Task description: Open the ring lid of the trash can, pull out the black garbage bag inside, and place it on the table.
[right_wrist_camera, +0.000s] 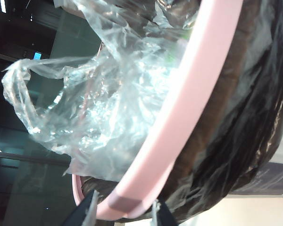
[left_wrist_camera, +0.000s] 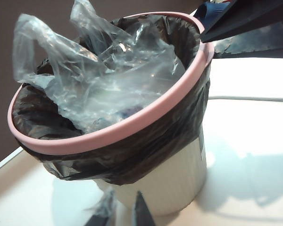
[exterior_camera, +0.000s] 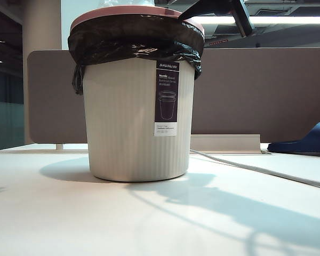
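1. One trash can (exterior_camera: 122, 128), cream-white and ribbed.
2. One pink ring lid (left_wrist_camera: 132, 127) on its rim.
3. One black garbage bag (exterior_camera: 133, 45) folded over the rim.
4. One crumpled clear plastic bag (left_wrist_camera: 113, 80) inside.
5. One dark label (exterior_camera: 166, 98) on the can.
6. One blue slipper (exterior_camera: 304, 141).
7. One white counter (exterior_camera: 53, 213).
8. One partition panel (exterior_camera: 256, 90).
9. Two grippers: left gripper (left_wrist_camera: 122, 216), right gripper (right_wrist_camera: 122, 212).

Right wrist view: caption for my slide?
Right gripper straddles the pink ring lid, jaws apart, over the black garbage bag.
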Tool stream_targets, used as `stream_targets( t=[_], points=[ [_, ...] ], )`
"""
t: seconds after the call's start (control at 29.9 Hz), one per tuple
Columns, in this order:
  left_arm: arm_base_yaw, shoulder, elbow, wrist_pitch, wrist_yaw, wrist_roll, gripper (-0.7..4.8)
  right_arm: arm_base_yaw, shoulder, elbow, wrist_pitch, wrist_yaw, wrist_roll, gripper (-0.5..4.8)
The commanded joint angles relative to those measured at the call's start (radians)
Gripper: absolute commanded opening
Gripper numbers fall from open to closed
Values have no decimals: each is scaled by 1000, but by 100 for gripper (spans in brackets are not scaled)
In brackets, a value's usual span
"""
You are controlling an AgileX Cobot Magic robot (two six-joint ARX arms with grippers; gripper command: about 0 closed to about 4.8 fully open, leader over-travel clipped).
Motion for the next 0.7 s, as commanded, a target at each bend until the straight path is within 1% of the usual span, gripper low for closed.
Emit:
stream_targets(
  t=[0.03,0.43,0.63,0.7],
  points=[
    [0,-2,5,10,5,0,53,0,4,5,29,-3,4,149],
    [0,-1,5,10,5,0,53,1,3,12,101,-64,5,149],
    [0,-1,5,10,6,2,62,0,3,13,152,-71,5,149],
    [0,1,5,11,19,10,62,0,3,13,172,-71,5,149]
  ],
)
